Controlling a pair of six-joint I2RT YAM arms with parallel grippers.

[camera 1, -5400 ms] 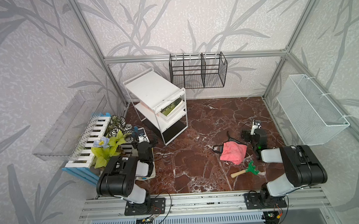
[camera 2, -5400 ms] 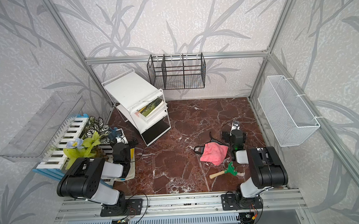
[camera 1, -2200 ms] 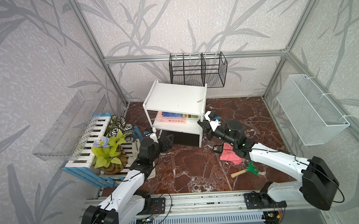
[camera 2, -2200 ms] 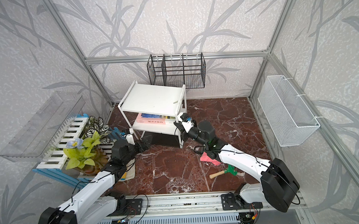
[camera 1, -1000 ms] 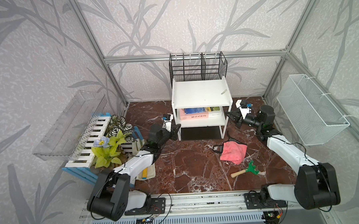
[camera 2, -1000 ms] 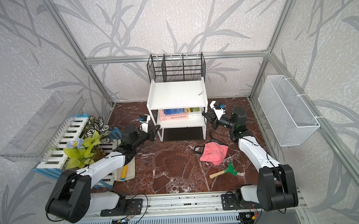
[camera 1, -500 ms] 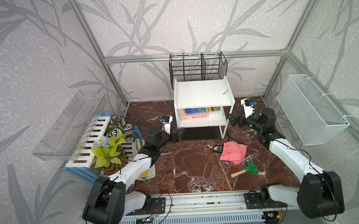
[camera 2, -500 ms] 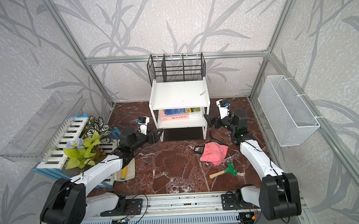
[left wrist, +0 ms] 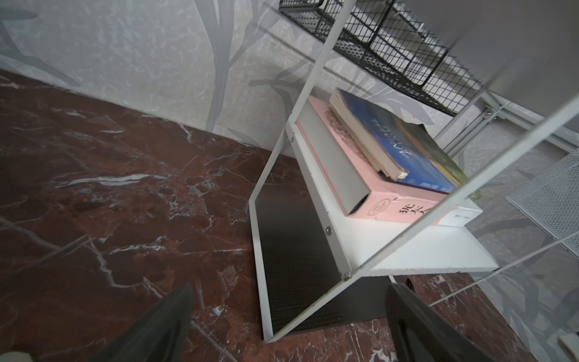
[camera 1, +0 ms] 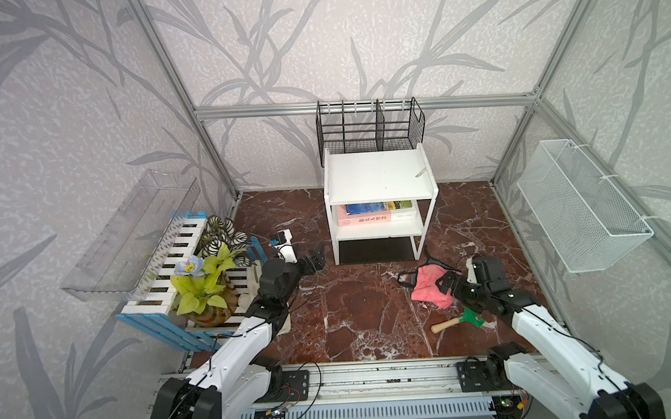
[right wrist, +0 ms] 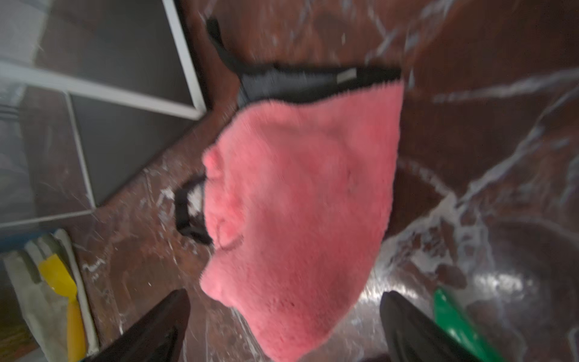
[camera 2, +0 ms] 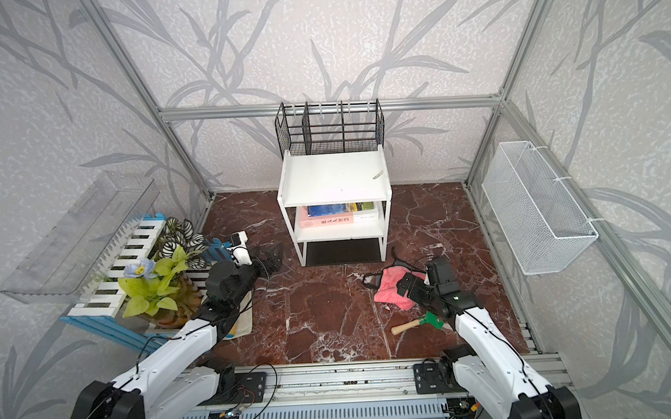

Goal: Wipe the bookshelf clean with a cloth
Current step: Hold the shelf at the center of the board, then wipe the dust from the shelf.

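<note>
The cloth (camera 1: 426,286) lies on the marble floor (camera 1: 361,310), before the bookshelf (camera 1: 379,175) at the back wall (camera 1: 358,61). Your right gripper (camera 1: 452,286) half hides it from above. The wrist views show the fingers of this gripper and of the left gripper (left wrist: 289,291) spread wide.

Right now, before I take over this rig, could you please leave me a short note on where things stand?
Left gripper: open, empty, by the bookshelf's lower left corner.
Right gripper: open, empty, poised at the cloth.
The cloth lies unheld on the floor, in front of the bookshelf, toward the right arm.
Done: bookshelf upright, open side facing the arms.
Left: grasp the cloth and wipe the boards; a small scrap sits on the top one.
</note>
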